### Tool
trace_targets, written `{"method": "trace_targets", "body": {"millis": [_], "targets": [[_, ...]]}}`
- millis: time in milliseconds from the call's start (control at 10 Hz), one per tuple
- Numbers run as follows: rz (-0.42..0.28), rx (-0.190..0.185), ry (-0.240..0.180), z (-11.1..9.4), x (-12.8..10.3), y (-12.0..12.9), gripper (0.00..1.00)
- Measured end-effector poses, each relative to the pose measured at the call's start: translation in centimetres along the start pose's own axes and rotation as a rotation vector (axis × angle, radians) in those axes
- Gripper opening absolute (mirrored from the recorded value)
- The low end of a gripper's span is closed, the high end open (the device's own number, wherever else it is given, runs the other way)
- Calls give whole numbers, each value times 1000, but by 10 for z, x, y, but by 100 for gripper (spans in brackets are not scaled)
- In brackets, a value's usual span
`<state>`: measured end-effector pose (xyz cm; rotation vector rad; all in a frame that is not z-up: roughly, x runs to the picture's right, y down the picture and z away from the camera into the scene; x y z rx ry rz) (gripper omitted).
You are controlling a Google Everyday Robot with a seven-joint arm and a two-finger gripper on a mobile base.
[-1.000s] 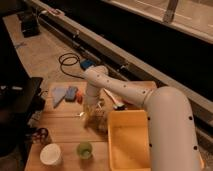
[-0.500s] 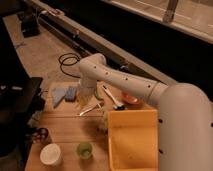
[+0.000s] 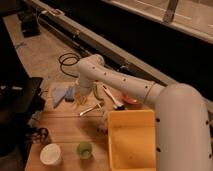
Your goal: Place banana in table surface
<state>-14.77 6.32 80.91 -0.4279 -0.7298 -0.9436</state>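
We see the robot's white arm [image 3: 125,87] reaching across the table [image 3: 65,127] toward its far side. The gripper [image 3: 81,95] hangs there, well above the wood, next to a blue cloth [image 3: 62,92].

Right at the gripper there is a small yellow-tan shape — we think this is the gripper's own fingers. It looks like it is well above the tabletop. We cannot tell if the gripper is holding the banana or has let go, because the wrist hides that part.

Near the gripper lies a silver spoon [image 3: 90,109], and a thin green vegetable [image 3: 94,91] is just beside the arm. A red thing [image 3: 131,99] sits farther right. Close to us there is a big yellow tub [image 3: 132,140], a white bowl [image 3: 50,153] and a green cup [image 3: 84,149].

So how far along are we? We cannot tell if the job is nearly done — we see no banana down at the table. If it is already placed, what is left, we guess, is to move the arm away without bumping the spoon.
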Motion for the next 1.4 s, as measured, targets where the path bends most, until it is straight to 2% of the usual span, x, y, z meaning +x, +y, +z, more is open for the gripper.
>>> {"method": "trace_targets", "body": {"millis": [100, 300, 700, 800, 1100, 1400], "targets": [[3, -2, -17, 7, -3, 0, 14], [28, -37, -63, 28, -14, 11, 31], [162, -120, -180, 73, -35, 53, 66], [193, -135, -206, 82, -38, 62, 67], [263, -163, -246, 94, -41, 84, 67], [278, -169, -251, 94, -42, 89, 67]]}}
